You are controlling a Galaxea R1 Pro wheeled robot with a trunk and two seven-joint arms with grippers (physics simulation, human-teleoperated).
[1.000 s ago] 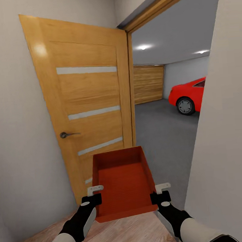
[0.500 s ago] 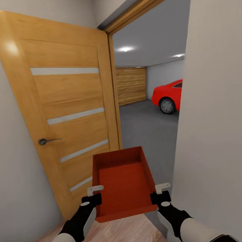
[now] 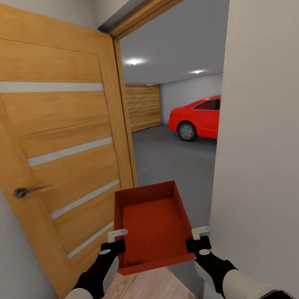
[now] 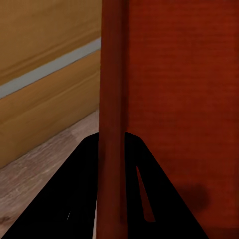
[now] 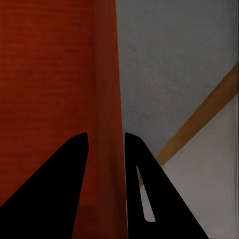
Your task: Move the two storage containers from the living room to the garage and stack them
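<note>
Both grippers, left gripper (image 3: 116,242) and right gripper (image 3: 199,237), are pinching the storage container (image 3: 152,224) by its side rims; looking light, rigid, maybe slippery.

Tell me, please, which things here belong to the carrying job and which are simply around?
Job:
- bin, gripped on both side walls
- left tool
- right tool
- garage floor

Just around:
- open door
- red car
- wall
</note>
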